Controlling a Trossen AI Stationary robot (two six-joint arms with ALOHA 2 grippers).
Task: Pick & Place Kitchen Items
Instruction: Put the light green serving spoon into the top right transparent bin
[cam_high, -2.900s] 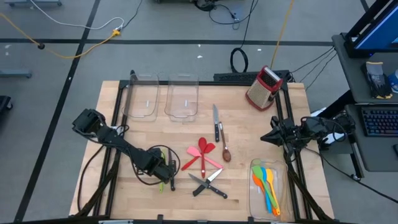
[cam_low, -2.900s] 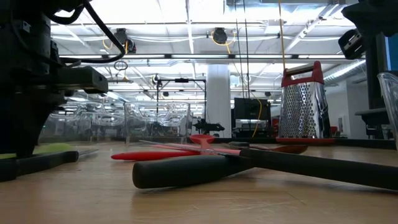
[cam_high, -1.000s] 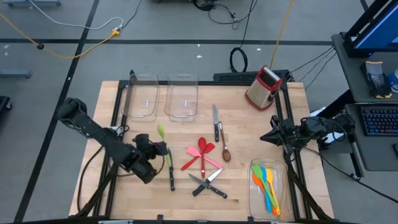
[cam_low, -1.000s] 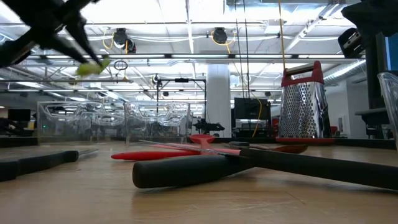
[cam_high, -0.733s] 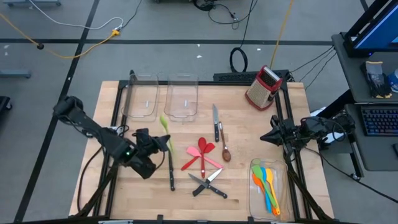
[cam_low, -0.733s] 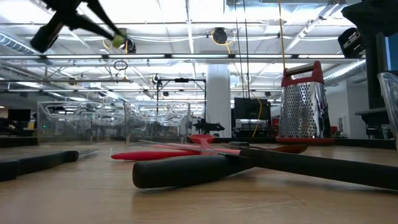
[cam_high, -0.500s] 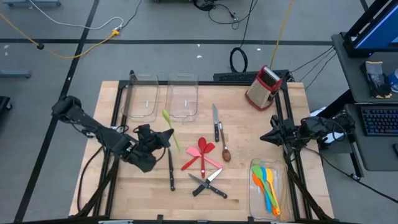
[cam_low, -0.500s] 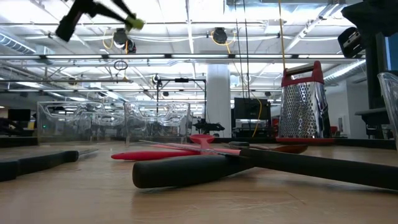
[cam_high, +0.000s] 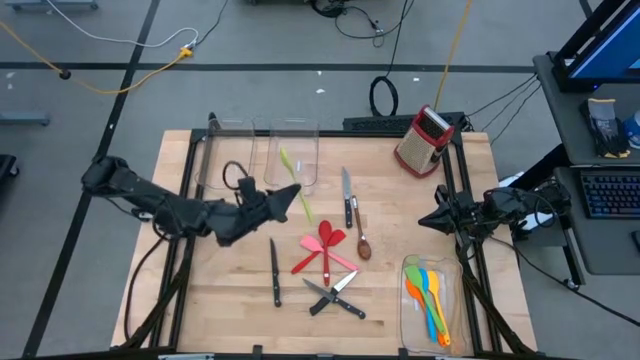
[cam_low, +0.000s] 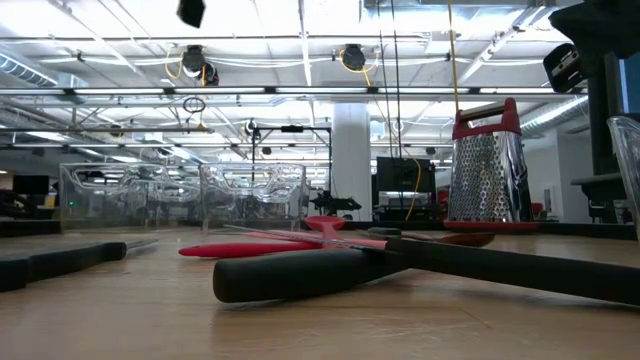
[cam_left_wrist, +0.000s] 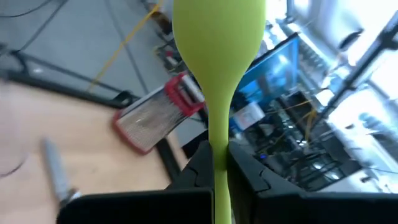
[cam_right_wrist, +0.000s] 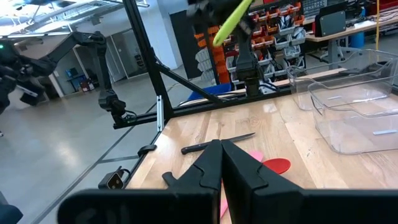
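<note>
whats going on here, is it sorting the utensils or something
The left gripper is shut on a green spoon and holds it in the air near the two empty clear bins at the table's far side. More utensils lie loose mid-table: red spatulas, a brown spoon and black-handled knives. A bin by the right arm already holds colourful spoons. The right gripper waits, shut, at the table's right edge.

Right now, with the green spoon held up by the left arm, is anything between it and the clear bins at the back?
Nothing visible. The left gripper holds the green spoon by its handle, its bowl already over the right-hand clear bin, which looks empty.
</note>
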